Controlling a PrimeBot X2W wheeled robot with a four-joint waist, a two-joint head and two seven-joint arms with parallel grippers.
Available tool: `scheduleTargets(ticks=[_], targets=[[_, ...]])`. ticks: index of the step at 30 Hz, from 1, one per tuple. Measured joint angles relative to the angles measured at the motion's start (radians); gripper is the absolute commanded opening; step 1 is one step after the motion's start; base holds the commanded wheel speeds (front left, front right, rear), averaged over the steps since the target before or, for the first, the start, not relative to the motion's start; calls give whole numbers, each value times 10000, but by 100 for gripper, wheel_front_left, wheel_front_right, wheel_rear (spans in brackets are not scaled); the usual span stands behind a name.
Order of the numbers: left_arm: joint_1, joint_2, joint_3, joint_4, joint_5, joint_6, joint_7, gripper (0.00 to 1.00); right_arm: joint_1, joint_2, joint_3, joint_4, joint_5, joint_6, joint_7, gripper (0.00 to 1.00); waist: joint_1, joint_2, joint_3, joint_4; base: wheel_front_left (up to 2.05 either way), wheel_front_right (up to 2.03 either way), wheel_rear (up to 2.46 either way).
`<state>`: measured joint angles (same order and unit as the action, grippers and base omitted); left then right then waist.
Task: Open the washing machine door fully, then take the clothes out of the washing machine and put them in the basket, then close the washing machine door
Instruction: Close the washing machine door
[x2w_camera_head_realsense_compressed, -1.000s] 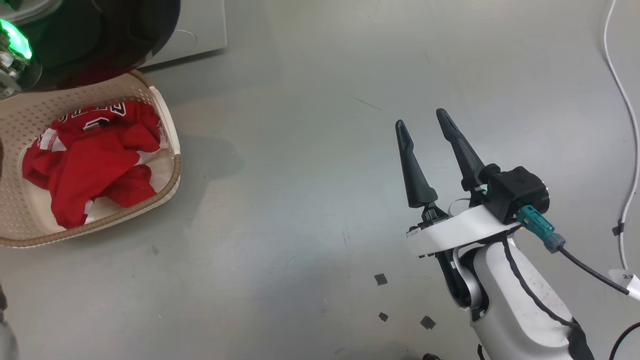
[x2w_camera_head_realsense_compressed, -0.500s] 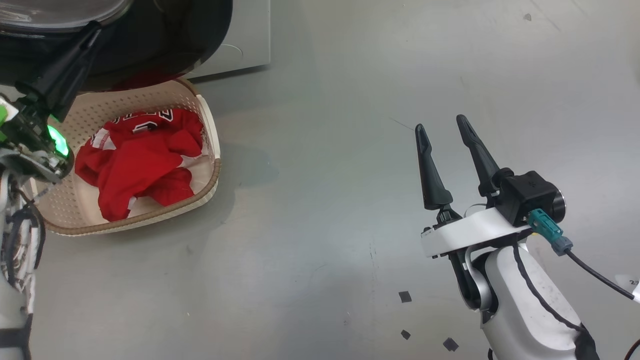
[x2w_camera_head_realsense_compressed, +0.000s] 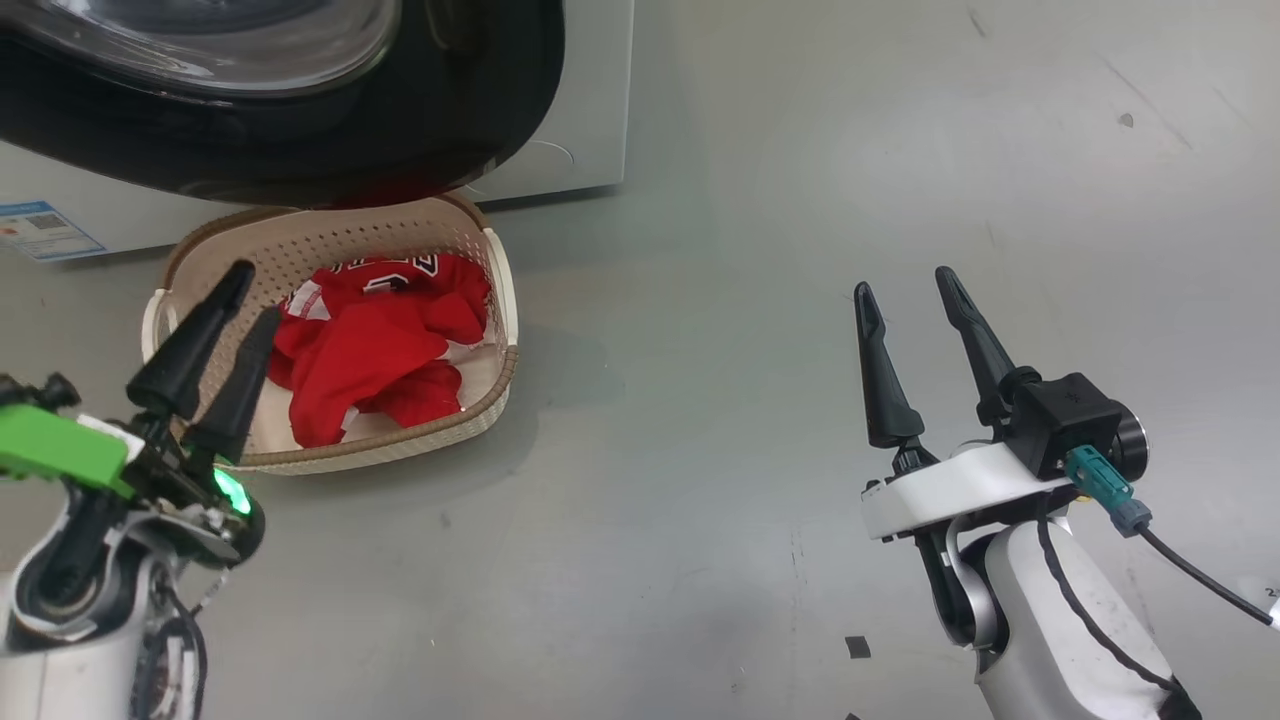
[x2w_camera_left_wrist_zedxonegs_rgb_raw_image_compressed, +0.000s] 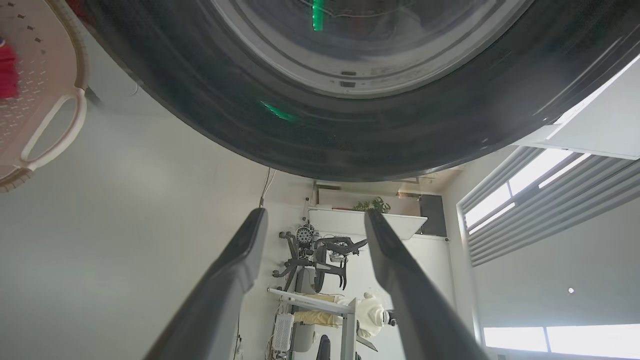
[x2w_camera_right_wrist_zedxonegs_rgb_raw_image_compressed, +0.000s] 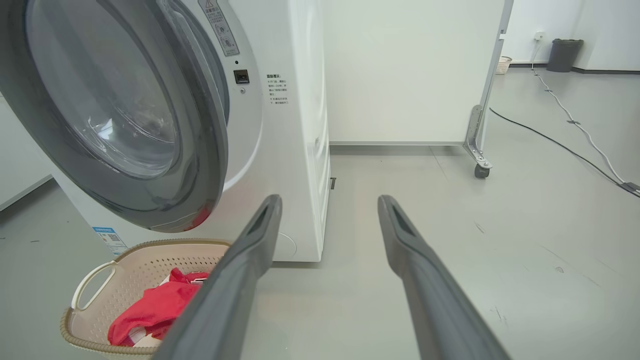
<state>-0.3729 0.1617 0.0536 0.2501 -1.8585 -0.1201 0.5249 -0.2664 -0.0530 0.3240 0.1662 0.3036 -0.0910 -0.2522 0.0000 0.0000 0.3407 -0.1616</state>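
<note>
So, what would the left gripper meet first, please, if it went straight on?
Probably the black rim of the washing machine door, ahead of the left gripper; depth is unclear, so it might miss.

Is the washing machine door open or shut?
Open. The washing machine door stands swung out from the white washing machine, overhanging the basket.

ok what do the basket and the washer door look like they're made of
The basket looks like matte cream moulded plastic: regular punched holes, with a brown woven-look rim, likely plastic. The washing machine door seems glossy black plastic, given its reflections, around a clear bowl, glass or clear plastic.
</note>
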Motion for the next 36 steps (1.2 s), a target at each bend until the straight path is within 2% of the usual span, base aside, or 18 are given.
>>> scheduleTargets(ticks=[11, 15, 19, 22, 26, 36], targets=[[2004, -1135, 556, -640, -71, -2, -830, 100, 518, -33, -259, 136, -100, 2, 0, 100, 0, 0, -660, 641, 0, 0, 0], [2450, -1168, 796, -943, -15, -2, -1244, 100, 767, -44, -272, 282, -150, 6, 0, 100, 0, 0, -972, 813, 0, 0, 0], [2731, -1154, 901, -1457, 704, -2, -1848, 100, 1021, -67, -278, 393, -201, 15, 2, 100, 0, 0, -1313, 964, 0, 0, 0], [2896, -1139, 836, -1939, 1741, -2, -2353, 100, 1163, -71, -274, 443, -238, 19, 0, 100, 0, 0, -1576, 1060, 0, 0, 0], [3200, -1016, 612, -2512, 3833, -4, -3346, 100, 1323, -84, -286, 500, -249, 105, 0, 100, 0, 0, -1930, 1163, 0, 0, 0], [3783, 297, -238, -3490, 9327, -10, -5962, 100, 1690, -123, -414, 506, -353, 105, 2, 100, -1, 0, -2741, 1318, 0, 0, 0]])
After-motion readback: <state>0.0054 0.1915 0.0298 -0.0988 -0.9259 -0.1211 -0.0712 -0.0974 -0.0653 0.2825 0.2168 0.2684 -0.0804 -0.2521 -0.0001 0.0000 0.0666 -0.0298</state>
